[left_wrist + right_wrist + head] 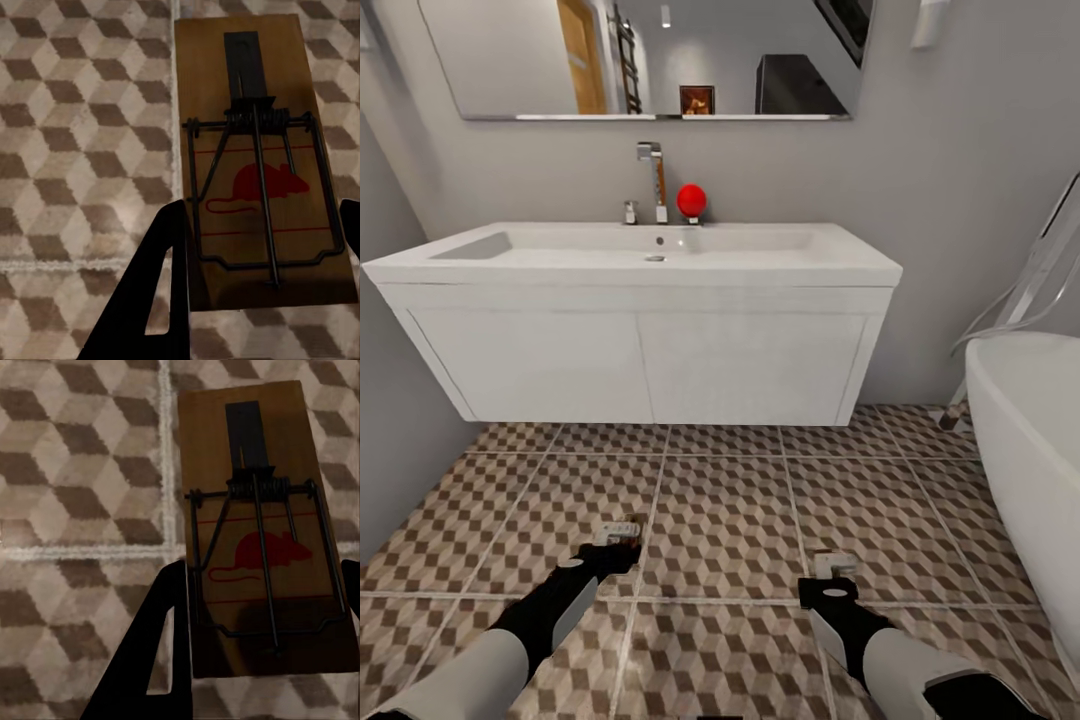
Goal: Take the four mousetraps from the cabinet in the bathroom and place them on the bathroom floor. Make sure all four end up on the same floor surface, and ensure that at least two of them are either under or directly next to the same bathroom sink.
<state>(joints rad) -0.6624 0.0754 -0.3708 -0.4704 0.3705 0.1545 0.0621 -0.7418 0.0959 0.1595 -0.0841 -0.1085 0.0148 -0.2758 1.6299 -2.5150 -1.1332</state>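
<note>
Both grippers, L (pixel 622 530) & R (pixel 834 566), clamped on mousetraps (pixel 259 161) (pixel 259 529)—light, stiff boards, prob best pinched by edges; sink (pixel 640 255) at 12.

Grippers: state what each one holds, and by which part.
Each holds a mousetrap, left and right, with fingers on the long side edges near one end.

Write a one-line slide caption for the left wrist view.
Left gripper shut on a mousetrap with a red mouse print, above the cube-patterned bathroom floor.

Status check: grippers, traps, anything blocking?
Left gripper and right gripper each shut on a mousetrap, low over bathroom floor. Sink ahead. Path clear.
</note>
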